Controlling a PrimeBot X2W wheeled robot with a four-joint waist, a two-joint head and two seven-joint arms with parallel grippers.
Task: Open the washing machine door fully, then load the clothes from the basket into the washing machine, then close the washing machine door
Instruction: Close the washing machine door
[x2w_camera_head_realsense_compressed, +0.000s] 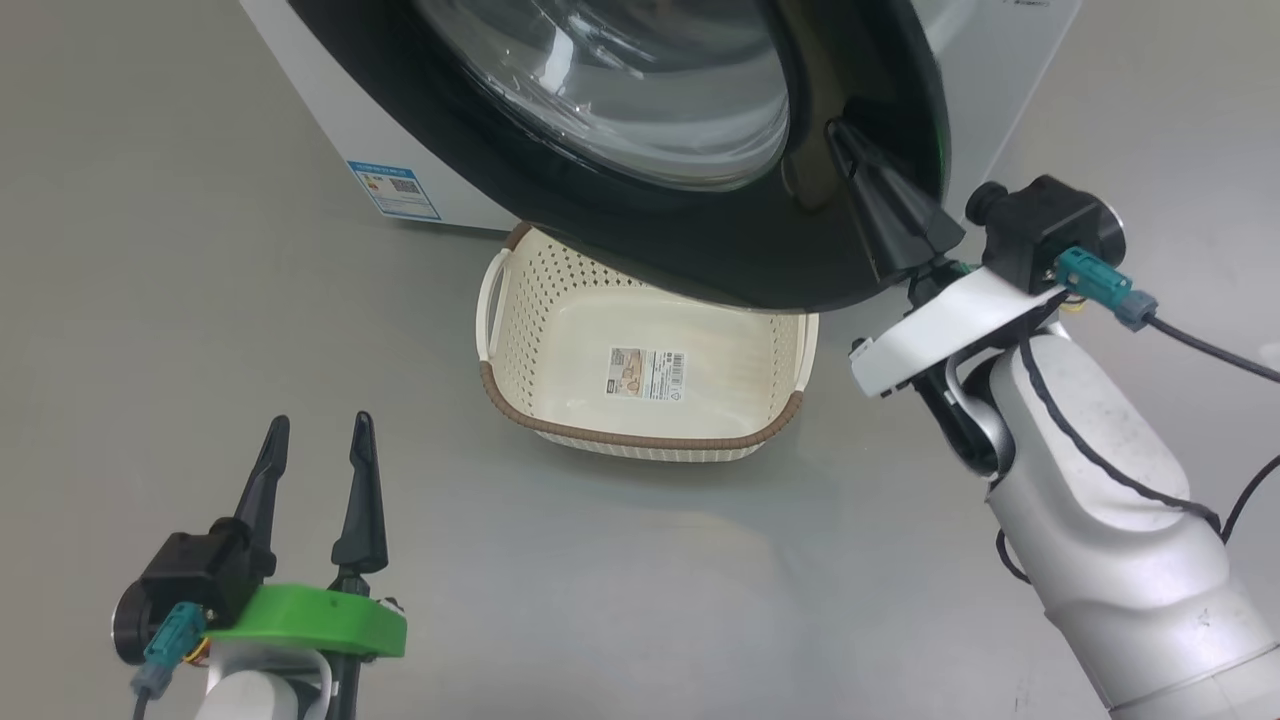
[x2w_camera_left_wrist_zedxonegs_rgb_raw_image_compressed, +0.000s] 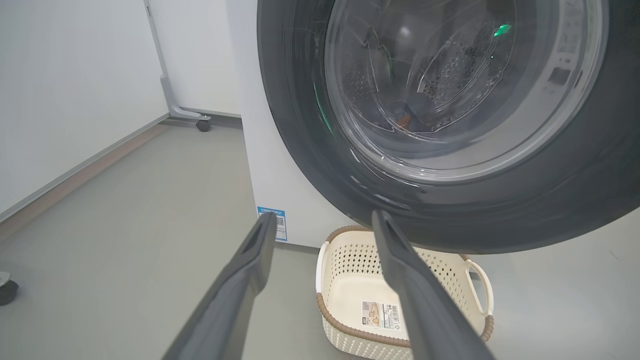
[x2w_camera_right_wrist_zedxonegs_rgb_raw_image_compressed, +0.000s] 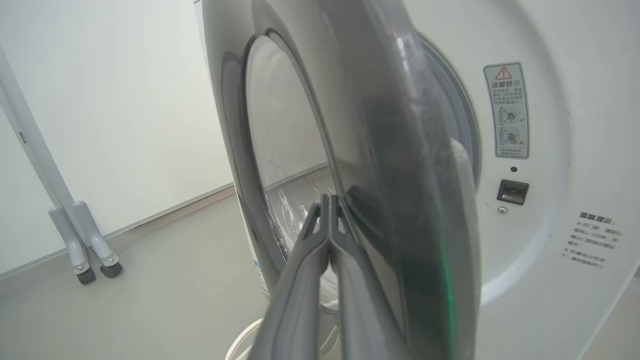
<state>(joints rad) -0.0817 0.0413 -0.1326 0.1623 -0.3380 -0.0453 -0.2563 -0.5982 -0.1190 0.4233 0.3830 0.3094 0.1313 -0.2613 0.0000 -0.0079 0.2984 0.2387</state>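
at the right of the head view, the right gripper (x2w_camera_head_realsense_compressed: 838, 135) has its two fingers pressed together with nothing between them, the tips set against the glossy black face of the washing machine door (x2w_camera_head_realsense_compressed: 700, 255) near its free edge; from the right wrist, those tips meet their own reflection in the door. the door stands ajar, swung out from the front of the white washing machine (x2w_camera_head_realsense_compressed: 330, 90) and hanging over the far end of the basket (x2w_camera_head_realsense_compressed: 620, 437), which sits on the grey floor (x2w_camera_head_realsense_compressed: 200, 300) just below it. the left gripper (x2w_camera_head_realsense_compressed: 320, 425) hovers at the lower left, well apart from the door and short of the basket, its fingers spread and holding nothing. counted: one door, one machine with one blue label (x2w_camera_head_realsense_compressed: 395, 190), one basket with two side handles and one barcode sticker (x2w_camera_head_realsense_compressed: 647, 373) on its bare bottom, two grippers.
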